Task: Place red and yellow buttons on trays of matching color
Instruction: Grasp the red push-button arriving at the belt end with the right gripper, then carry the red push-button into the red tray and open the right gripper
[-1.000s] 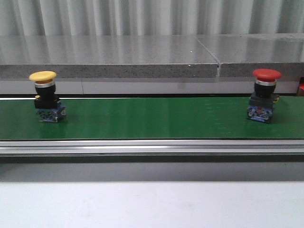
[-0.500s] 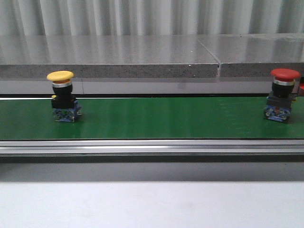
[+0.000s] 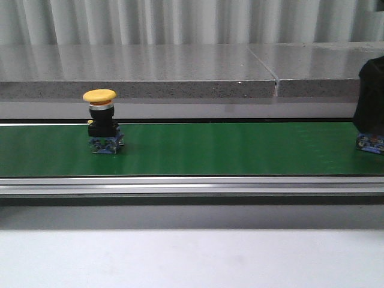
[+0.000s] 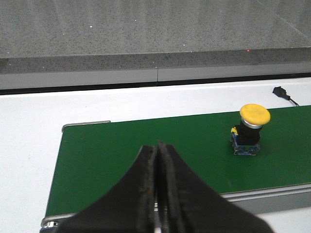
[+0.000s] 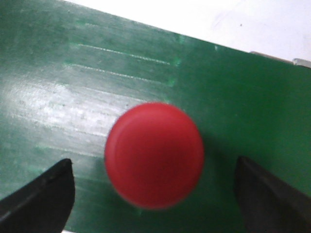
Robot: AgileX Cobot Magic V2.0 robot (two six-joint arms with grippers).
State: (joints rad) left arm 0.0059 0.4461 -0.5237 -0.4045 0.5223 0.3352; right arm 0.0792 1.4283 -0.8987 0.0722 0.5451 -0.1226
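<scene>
Hovering over the red button point(image 5: 154, 155), the right gripper point(image 5: 154, 194) has its 2 fingers spread wide, one on either side of the mushroom cap and touching nothing. Judged step: closing on this button to lift it off the green conveyor belt point(image 3: 210, 150). To do it well, the fingers should drop below the cap and close on the black collar or block base, since the smooth domed cap would likely slip. The cap looks blurred in the right wrist view, so timing the closure matters if the belt is carrying it.

The yellow button point(image 3: 101, 123) stands upright on the belt towards its left part, well apart from the red one. The left gripper point(image 4: 156, 194) hangs near the belt's end, jaws pressed together and empty, with the yellow button ahead and off to one side.

Hidden or unclear:
- In the front view a dark mass, presumably the right arm point(image 3: 371, 96), covers the red button; only a bit of blue base shows at the frame's right edge.
- Neither tray shows in any view.
- From the right wrist, only the red cap is visible; collar and base lie beneath it.
- A small black object with a cable lies beyond the belt in the left wrist view; unidentifiable.
</scene>
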